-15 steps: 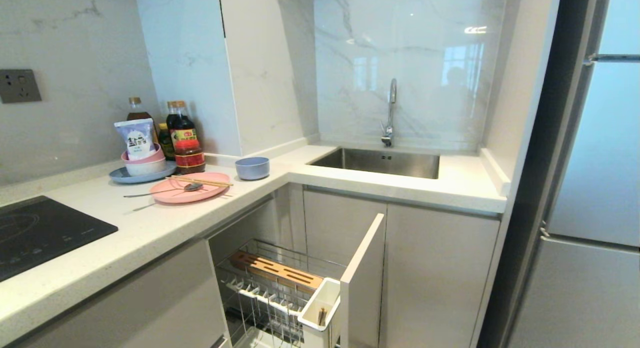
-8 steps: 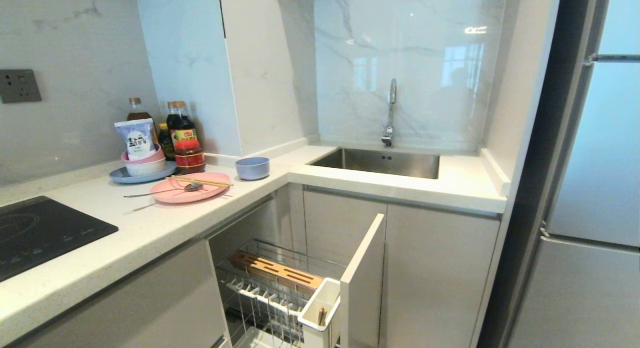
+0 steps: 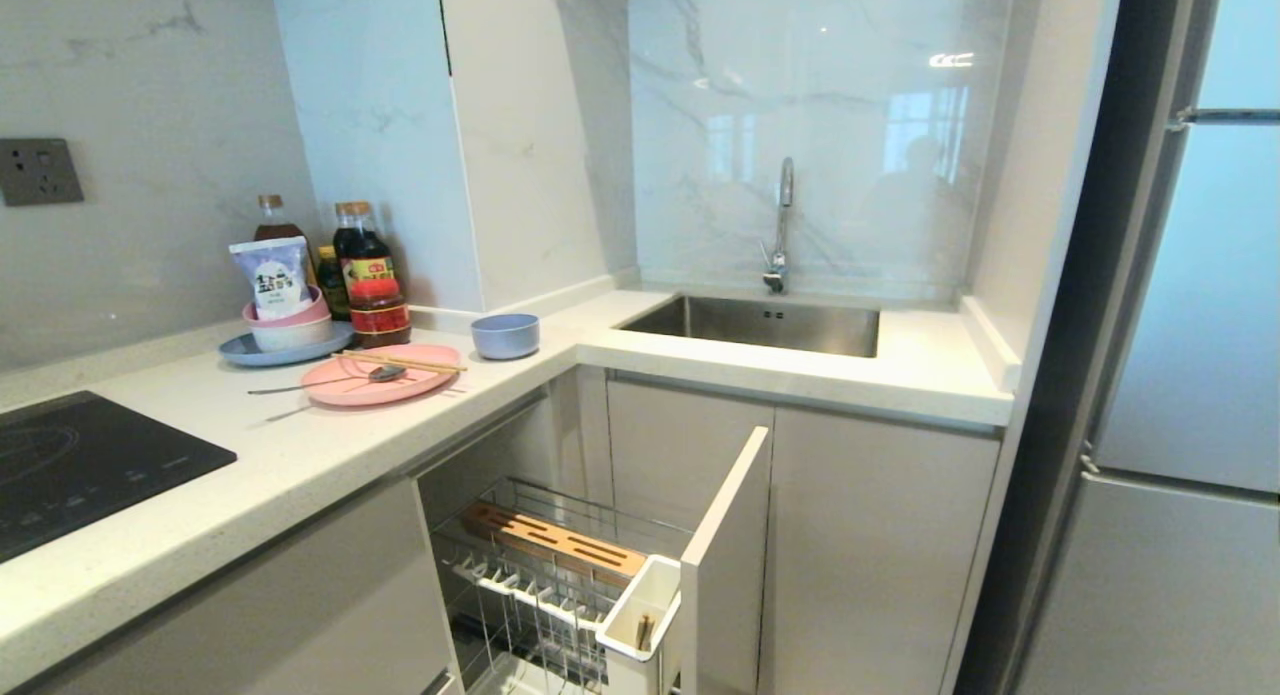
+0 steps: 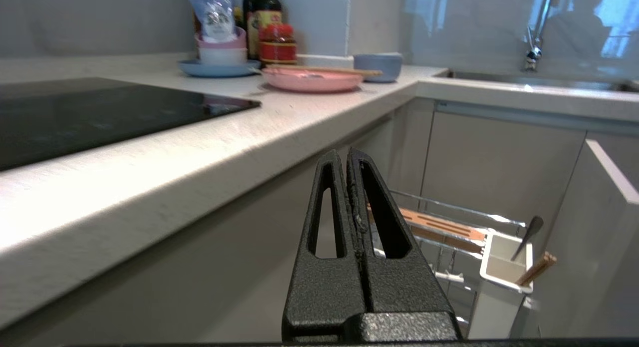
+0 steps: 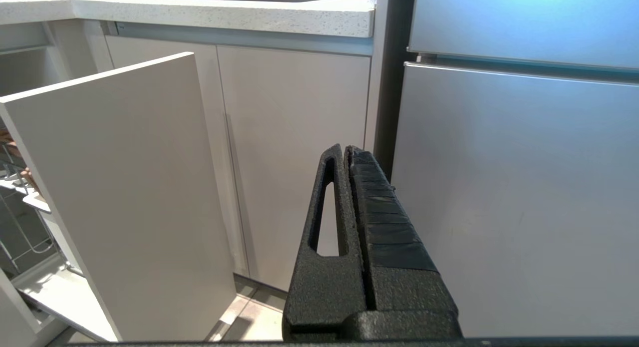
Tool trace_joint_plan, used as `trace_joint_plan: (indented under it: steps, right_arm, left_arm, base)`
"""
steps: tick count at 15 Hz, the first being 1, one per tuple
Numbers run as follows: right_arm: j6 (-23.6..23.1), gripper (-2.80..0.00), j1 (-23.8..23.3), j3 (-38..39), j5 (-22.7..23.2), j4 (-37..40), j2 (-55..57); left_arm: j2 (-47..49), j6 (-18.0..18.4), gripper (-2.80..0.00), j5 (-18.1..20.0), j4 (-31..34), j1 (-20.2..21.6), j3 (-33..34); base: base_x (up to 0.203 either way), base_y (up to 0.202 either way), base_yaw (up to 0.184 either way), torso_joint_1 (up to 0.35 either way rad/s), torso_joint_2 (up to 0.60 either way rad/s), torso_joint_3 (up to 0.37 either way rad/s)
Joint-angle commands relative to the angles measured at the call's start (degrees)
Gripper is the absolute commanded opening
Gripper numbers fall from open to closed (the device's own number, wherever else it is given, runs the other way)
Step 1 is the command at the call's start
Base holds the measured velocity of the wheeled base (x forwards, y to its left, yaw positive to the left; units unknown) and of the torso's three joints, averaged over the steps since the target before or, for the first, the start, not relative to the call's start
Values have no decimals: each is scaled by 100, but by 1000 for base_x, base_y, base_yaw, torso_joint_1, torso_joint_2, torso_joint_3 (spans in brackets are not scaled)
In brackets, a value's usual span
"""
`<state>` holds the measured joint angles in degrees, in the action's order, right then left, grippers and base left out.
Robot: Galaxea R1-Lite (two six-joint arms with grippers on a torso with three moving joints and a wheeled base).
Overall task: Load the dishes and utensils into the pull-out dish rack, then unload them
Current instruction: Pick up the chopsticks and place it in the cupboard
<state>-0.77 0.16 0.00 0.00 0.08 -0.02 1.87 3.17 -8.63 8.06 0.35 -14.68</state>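
Claws are both hanging low in front of the cabinets, outside the head view: the left claw (image 4: 348, 156) and the right claw (image 5: 345, 150) are both pressed fully closed and carrying nothing. Compared with one second ago, nothing is changing in the head view, so I judge that loading is not starting yet. At 6 o'clock the chrome wire pull-out dish rack (image 3: 540, 575) is standing open, its white plastic utensil box (image 3: 640, 615) already holding some sticks. At 10 o'clock on the speckled surface (image 3: 250, 465), the flat matte pink plate (image 3: 385, 387) is carrying wooden chopsticks (image 3: 400, 362) and a slim metal spoon (image 3: 330, 382). The round blue-grey bowl (image 3: 505, 335) is sitting at the plate's 2 o'clock.
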Motion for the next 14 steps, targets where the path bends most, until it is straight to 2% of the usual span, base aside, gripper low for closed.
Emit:
trace_joint_plan:
  steps: [1, 3, 4, 7, 14]
  right_arm:
    - [-2, -280, 2, 0, -1, 1, 2]
    - [-2, -280, 2, 0, 0, 1, 2]
    - [-2, -280, 2, 0, 0, 1, 2]
    - [-2, -280, 2, 0, 0, 1, 2]
    - [-2, -280, 2, 0, 0, 1, 2]
  left_arm:
    - [-190, 13, -280, 93, -362, -14, 649]
    - [-194, 168, -280, 428, -1230, -16, 1369]
    - [-194, 225, -280, 646, -1359, -17, 1494]
    - [-196, 308, -280, 1064, -632, -17, 1418]
    - [-196, -224, -280, 901, -814, -17, 1465]
  base:
    - [0, 0, 0, 0, 0, 0]
    - [0, 0, 0, 0, 0, 0]
    - [0, 0, 0, 0, 0, 0]
    - [0, 0, 0, 0, 0, 0]
    - [0, 0, 0, 0, 0, 0]
